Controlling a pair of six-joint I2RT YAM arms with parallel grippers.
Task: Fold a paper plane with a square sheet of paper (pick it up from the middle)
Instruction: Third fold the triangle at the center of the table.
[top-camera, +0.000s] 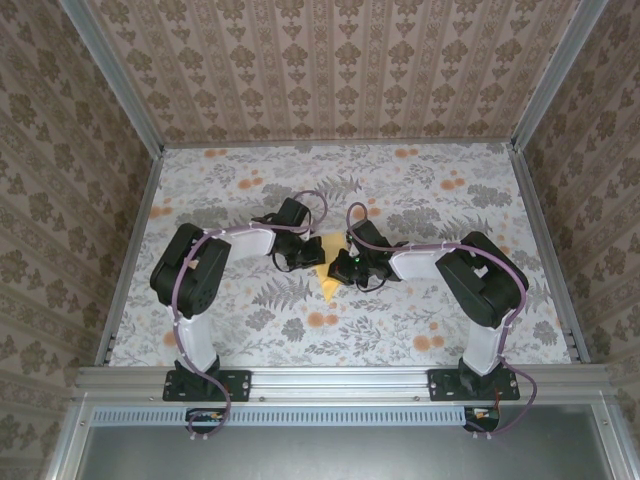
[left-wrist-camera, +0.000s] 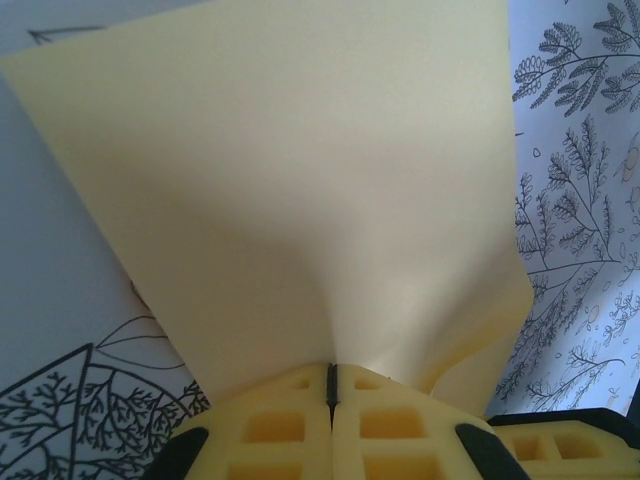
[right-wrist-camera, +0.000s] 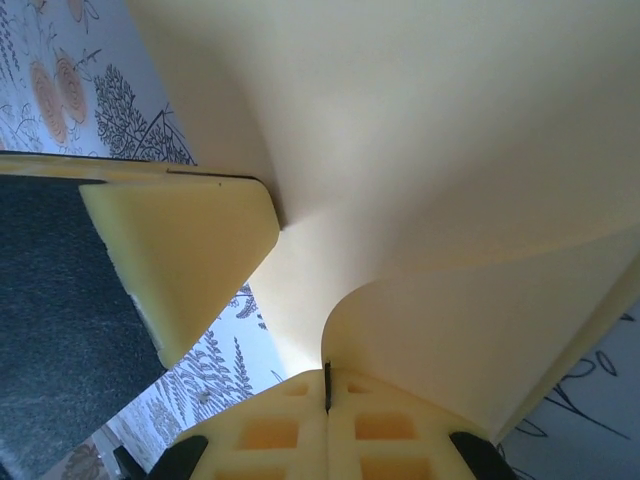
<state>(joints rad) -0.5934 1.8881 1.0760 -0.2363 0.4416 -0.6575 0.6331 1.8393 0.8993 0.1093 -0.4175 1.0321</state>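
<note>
The yellow square sheet of paper (top-camera: 325, 287) hangs between both grippers at the middle of the flowered table, and a corner of it points toward the near edge. My left gripper (top-camera: 312, 255) is shut on one edge of the sheet (left-wrist-camera: 300, 180), which fans out from the pinch (left-wrist-camera: 333, 372). From the other side, my right gripper (top-camera: 338, 265) is shut on it too (right-wrist-camera: 327, 375). There the sheet (right-wrist-camera: 420, 130) curls and shows a second layer. A yellow finger (right-wrist-camera: 190, 250) of the left gripper stands close by in the right wrist view. A paper plane is out of view.
The table (top-camera: 420, 320) has a leaf and orange-flower print. Patterned walls (top-camera: 60, 180) close it in on three sides, with metal posts at the corners. A metal rail (top-camera: 340, 380) with both arm bases runs along the near edge.
</note>
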